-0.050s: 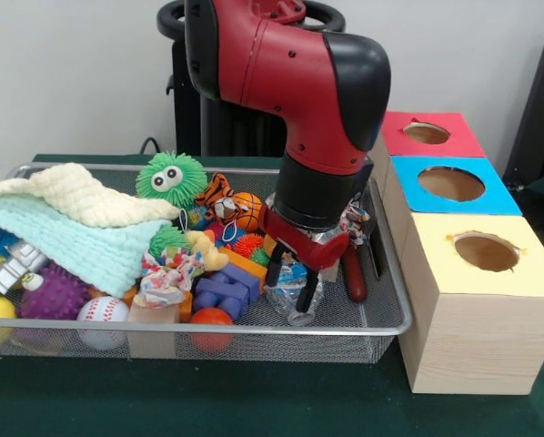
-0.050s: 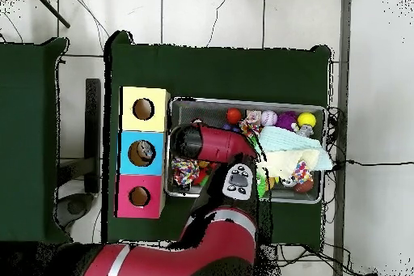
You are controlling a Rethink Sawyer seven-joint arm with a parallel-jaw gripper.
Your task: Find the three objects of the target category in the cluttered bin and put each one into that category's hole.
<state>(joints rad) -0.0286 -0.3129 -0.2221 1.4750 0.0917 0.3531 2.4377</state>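
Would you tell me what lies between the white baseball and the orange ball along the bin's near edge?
In the front view, a tan wooden block lies between them.

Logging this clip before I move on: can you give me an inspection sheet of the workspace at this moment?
Surface: dark green table cover; wire mesh bin stands on it.
Job's things: three boxes beside the bin, each with a round hole: red box, blue box, yellow box.
Clutter: bin packed with toys, including a baseball, purple spiky ball, green fuzzy toy with eyes, small basketball, plus a mint blanket and cream cloth.
End effector: low in the bin, over a crinkly clear plastic bottle; grip state unclear.
Cables: thin cables on the tiled floor.
Surroundings: white wall, tiled floor; no person seen.
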